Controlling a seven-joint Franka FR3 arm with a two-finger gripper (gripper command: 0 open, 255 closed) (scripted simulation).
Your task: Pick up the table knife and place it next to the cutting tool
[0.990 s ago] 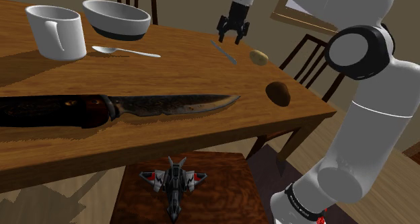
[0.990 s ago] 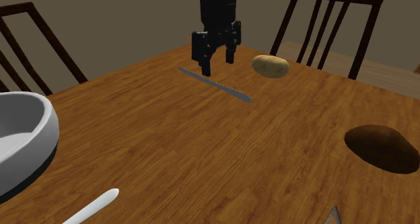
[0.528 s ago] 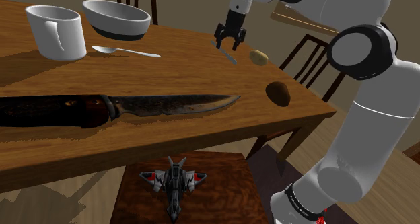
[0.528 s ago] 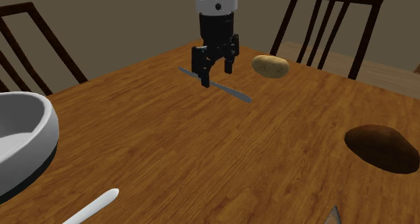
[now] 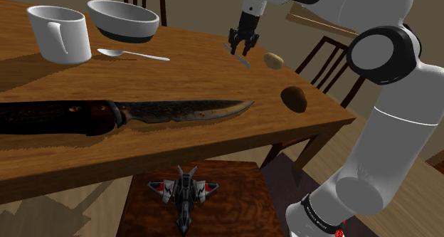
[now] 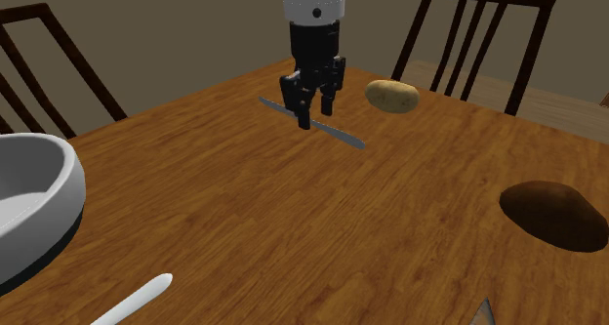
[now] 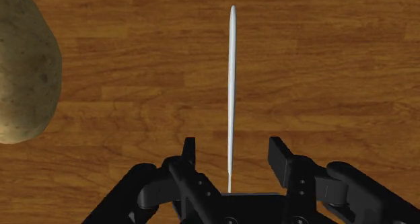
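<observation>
Table knife (image 7: 230, 88) is the thin grey strip lying flat on the wooden surface (image 7: 336, 68), and it runs right through the gap of the end effector (image 7: 232, 155). The two black fingers (image 7: 188, 155) stand a little way apart, one on each side of the knife. A bit of wood shows between each finger and the knife, so the knife is not held yet. In the wrist view the knife points straight away from the hand, so its long line goes along the gap and not across it. That is the good way round, I think: if the fingers close, they should pinch the knife across its thin width. In the second exterior view the end effector (image 6: 312, 113) sits low over the middle part of the knife (image 6: 337, 133), which slants from that view's upper left to its lower right. Just beside it lies a pale potato (image 6: 392, 96), near but not touching. A dark brown lump (image 5: 294, 98) sits farther off, by the surface's edge. The big kitchen knife (image 5: 178, 112), the cutting tool, is well apart from the end effector (image 5: 242, 49), toward the shoulder view's lower left. It lies long ways, left to right, with its tip pointing to that view's right. The table knife would have to go that way.
</observation>
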